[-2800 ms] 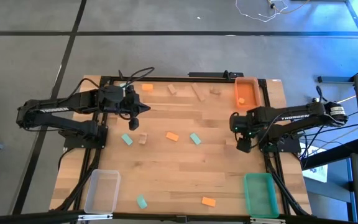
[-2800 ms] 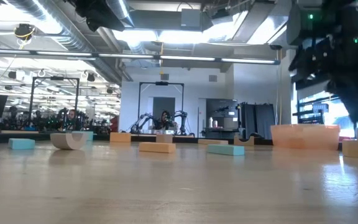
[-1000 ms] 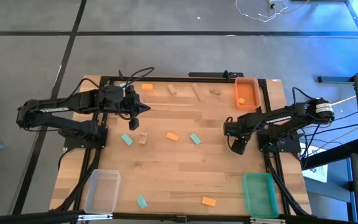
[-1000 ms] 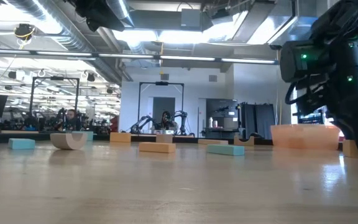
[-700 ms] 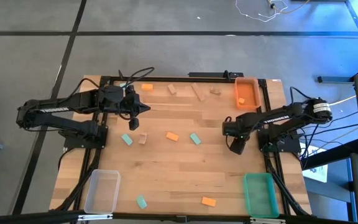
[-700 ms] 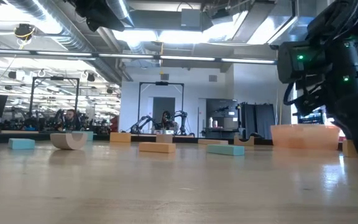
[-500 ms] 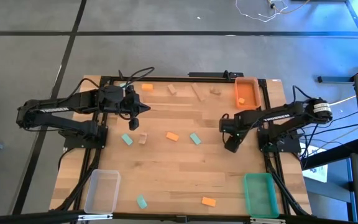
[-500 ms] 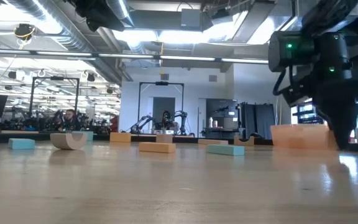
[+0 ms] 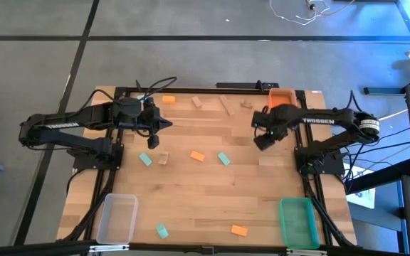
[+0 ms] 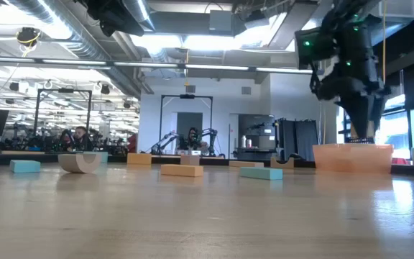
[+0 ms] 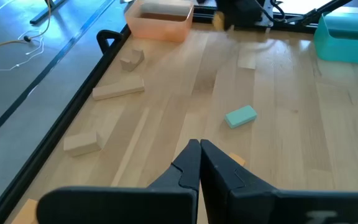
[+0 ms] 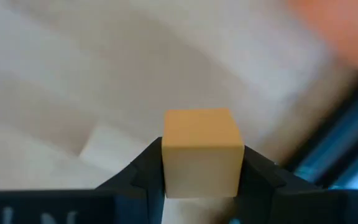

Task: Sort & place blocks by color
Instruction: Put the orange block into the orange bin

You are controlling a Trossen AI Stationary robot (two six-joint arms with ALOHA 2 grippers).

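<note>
One orange block (image 12: 201,151) is pinched in right gripper (image 9: 260,140) | gripper is held just beside orange bin (image 9: 282,104), bin lying toward table's far right corner | left gripper (image 9: 164,124) pressed together, idle, farther off.

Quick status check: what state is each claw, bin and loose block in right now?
Right claw: shut on an orange block, raised beside the orange bin.
Left claw: shut, empty.
Clear bin: empty.
Green bin: empty.
Teal block: loose on the table.
</note>
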